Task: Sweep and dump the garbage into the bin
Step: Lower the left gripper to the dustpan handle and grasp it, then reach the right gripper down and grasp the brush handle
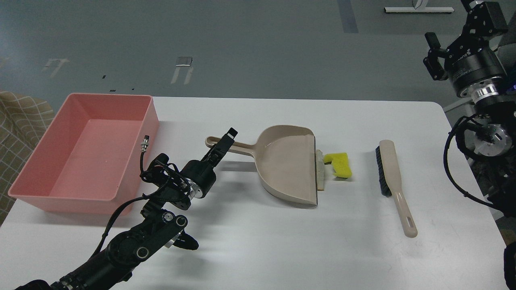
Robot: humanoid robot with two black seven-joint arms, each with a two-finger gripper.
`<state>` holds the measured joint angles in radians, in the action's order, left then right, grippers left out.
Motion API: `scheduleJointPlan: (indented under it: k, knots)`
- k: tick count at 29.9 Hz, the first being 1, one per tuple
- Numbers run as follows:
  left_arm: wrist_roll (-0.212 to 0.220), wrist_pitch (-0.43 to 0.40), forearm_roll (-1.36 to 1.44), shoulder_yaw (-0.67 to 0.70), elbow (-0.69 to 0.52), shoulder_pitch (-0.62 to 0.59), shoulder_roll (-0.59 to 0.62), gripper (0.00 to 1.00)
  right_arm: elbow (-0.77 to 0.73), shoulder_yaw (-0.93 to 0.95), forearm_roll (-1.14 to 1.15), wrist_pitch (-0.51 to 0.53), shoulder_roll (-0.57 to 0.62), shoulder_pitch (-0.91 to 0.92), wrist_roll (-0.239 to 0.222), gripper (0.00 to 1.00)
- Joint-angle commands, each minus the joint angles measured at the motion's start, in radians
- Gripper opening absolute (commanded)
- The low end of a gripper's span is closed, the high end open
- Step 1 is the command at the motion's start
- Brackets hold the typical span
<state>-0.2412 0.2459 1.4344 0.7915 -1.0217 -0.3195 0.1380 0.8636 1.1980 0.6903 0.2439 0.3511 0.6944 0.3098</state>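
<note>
The garbage lies just right of the dustpan's lip: a bright yellow notched chunk [340,164] and a whitish rough strip [320,168] with a thin tan stick [321,186] against the lip. The beige dustpan [288,165] lies mid-table, its long handle [238,147] pointing left. The salmon-pink bin [150,129] stands empty at the table's left. My left gripper [224,143] hovers at the dustpan handle's left end, seen edge-on, so its fingers cannot be told apart. My right gripper [434,56] is raised beyond the table's far right corner, open and empty.
A beige brush with black bristles [392,173] lies right of the garbage, its handle toward the table's front. The white table [258,241] has its right edge near my right arm. A tan checked cloth [20,117] shows left of the bin.
</note>
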Motion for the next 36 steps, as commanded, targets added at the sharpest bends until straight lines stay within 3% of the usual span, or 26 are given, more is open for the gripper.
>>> scheduleJointPlan:
  k: [1,4,6,7,11,19,24,30,36]
  knots:
    - [-0.001,-0.004,-0.009,-0.001,0.017,-0.016,-0.003,0.82,0.005,-0.002,0.000,0.000,0.002,-0.001,0.000,1.00]
    - [-0.001,-0.004,-0.009,-0.001,0.020,-0.020,-0.011,0.68,0.005,-0.002,0.000,-0.002,0.002,-0.003,0.000,1.00]
    - [-0.001,-0.004,-0.009,-0.005,0.020,-0.020,-0.014,0.45,0.006,-0.002,0.000,-0.011,0.002,-0.001,0.000,1.00]
    - [-0.001,-0.004,-0.009,-0.005,0.020,-0.020,-0.015,0.43,0.006,-0.002,0.000,-0.012,0.003,-0.001,0.000,1.00]
    - [0.000,-0.004,-0.008,-0.006,0.022,-0.018,-0.015,0.00,0.006,0.000,0.000,-0.014,0.011,-0.001,0.000,1.00]
    - [0.014,-0.005,-0.008,-0.028,0.031,-0.021,-0.015,0.00,0.008,-0.002,0.000,-0.014,0.037,0.000,-0.011,1.00]
    - [0.025,-0.002,-0.011,-0.026,0.031,-0.021,-0.015,0.00,0.035,-0.043,0.002,0.000,0.121,0.001,-0.038,1.00]
    - [0.025,-0.002,-0.017,-0.024,0.029,-0.030,-0.015,0.00,0.228,-0.366,0.018,0.006,0.400,0.002,-0.058,1.00]
    - [0.023,-0.002,-0.035,-0.026,0.028,-0.030,-0.015,0.00,0.465,-0.655,0.191,0.003,0.690,-0.003,-0.074,1.00]
